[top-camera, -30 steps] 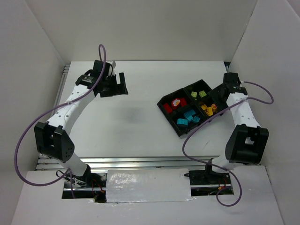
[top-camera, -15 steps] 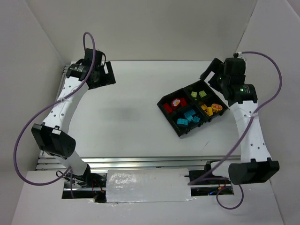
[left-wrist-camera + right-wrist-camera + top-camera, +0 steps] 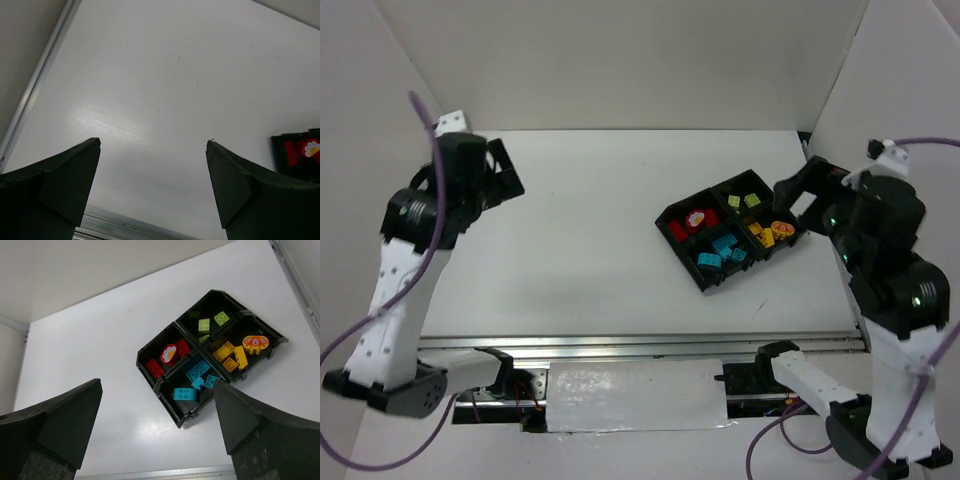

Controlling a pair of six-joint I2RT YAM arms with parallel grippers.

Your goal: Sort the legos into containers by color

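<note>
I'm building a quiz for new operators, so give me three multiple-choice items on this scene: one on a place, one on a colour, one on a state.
1. Where on the table is the tray?
A) left part
B) right part
C) centre, at the near edge

2. Which colour of bricks shares a compartment with the flower-printed piece?
A) cyan
B) green
C) red

3. How are the left claw and right claw?
A) both open, empty
B) both shut
C) right shut on a brick

Answers:
1 B, the top view shows the tray right of centre.
2 C, red bricks lie beside it.
3 A, each wrist view shows spread fingers with nothing between them.
</note>
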